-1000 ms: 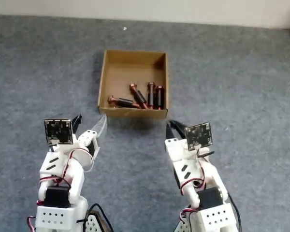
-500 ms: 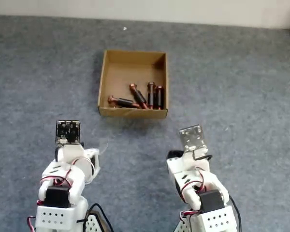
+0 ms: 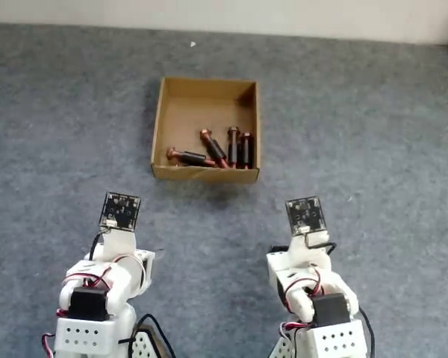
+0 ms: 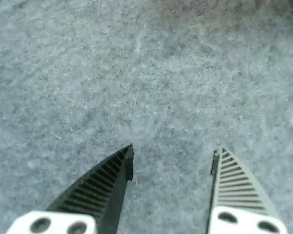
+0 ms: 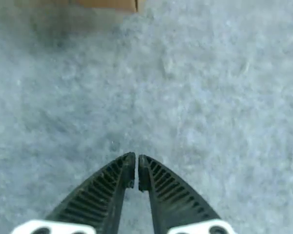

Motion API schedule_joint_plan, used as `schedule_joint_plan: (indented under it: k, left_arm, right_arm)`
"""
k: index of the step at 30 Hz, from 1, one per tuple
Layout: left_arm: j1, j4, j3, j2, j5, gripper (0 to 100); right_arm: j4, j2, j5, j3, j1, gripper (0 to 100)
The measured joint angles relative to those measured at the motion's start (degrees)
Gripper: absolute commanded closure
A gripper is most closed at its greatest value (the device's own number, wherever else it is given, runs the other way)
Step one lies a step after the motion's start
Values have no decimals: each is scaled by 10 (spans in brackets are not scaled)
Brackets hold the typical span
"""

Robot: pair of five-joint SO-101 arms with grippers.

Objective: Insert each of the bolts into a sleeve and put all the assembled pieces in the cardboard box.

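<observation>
- The left claw is hanging spread above the grey felt worktop.
- The open brown cardboard box is holding four copper-headed bolts in dark sleeves, well ahead of both claws.
- The right claw is hanging pressed together.

A grey, short-piled carpet-like surface covers the whole work area under soft, even light. Along its far edge runs a pale, plain strip; whether it is a wall or a board cannot be told. A tiny white speck lies near that far edge.
</observation>
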Motion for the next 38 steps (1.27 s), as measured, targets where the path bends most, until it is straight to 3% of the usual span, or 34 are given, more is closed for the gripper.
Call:
schedule_joint_plan:
  k: [38]
  left_arm:
    - [0,2,0,0,0,726]
  right_arm:
    - [10,-11,3,0,1,993]
